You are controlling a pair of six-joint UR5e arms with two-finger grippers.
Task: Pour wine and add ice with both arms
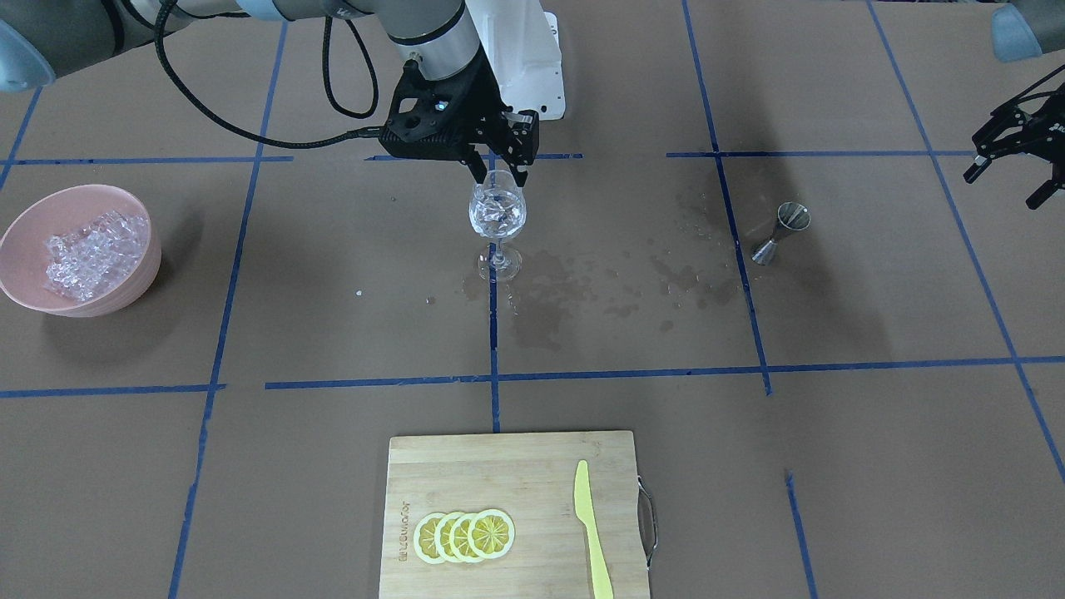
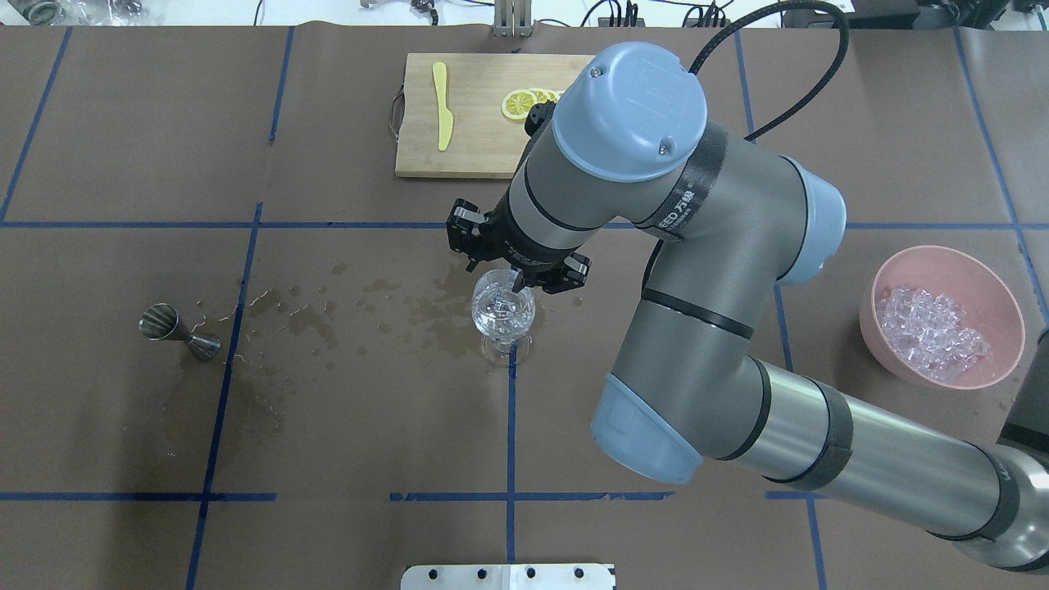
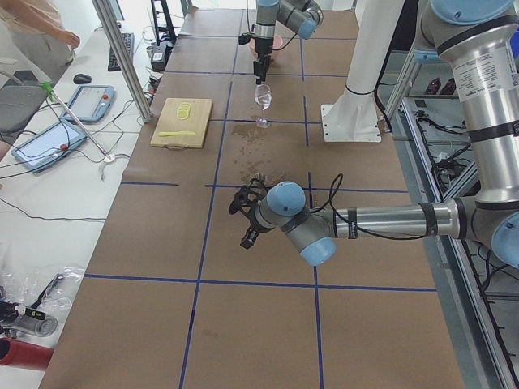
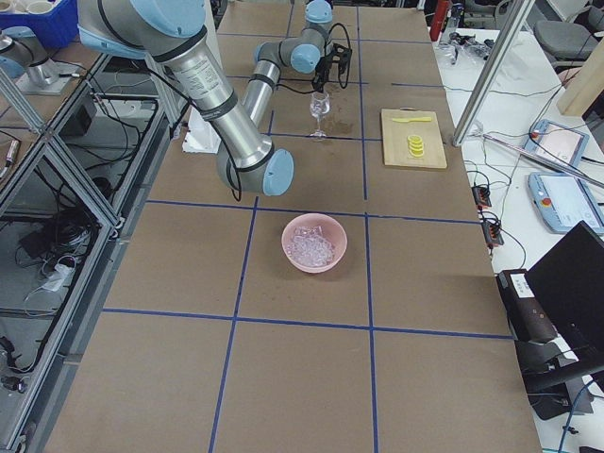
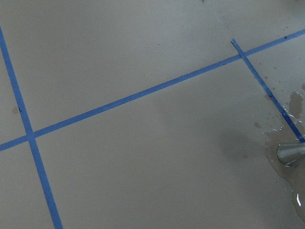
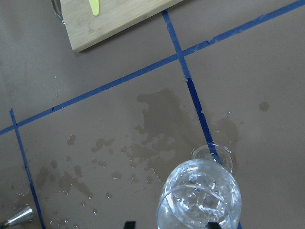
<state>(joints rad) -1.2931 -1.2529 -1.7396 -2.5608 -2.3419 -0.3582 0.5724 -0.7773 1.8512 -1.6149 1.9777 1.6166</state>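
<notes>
A clear wine glass (image 1: pixel 497 218) stands on the brown table with ice cubes (image 1: pixel 497 204) in its bowl. My right gripper (image 1: pixel 499 172) hangs straight over the rim, jaws apart on either side of it and holding nothing. In the right wrist view the glass (image 6: pixel 200 200) sits between the two fingertips (image 6: pixel 129 223). More ice (image 1: pixel 83 254) fills a pink bowl (image 1: pixel 143 279) on the robot's right side. My left gripper (image 1: pixel 1011 166) is open and empty, high over the table beyond a steel jigger (image 1: pixel 782 233).
Wet stains (image 1: pixel 574 291) spread between the glass and the jigger. A wooden cutting board (image 1: pixel 499 474) with lemon slices (image 1: pixel 466 535) and a yellow knife (image 1: pixel 592 532) lies at the far side. The right arm's elbow (image 2: pixel 656 205) looms over the table's middle.
</notes>
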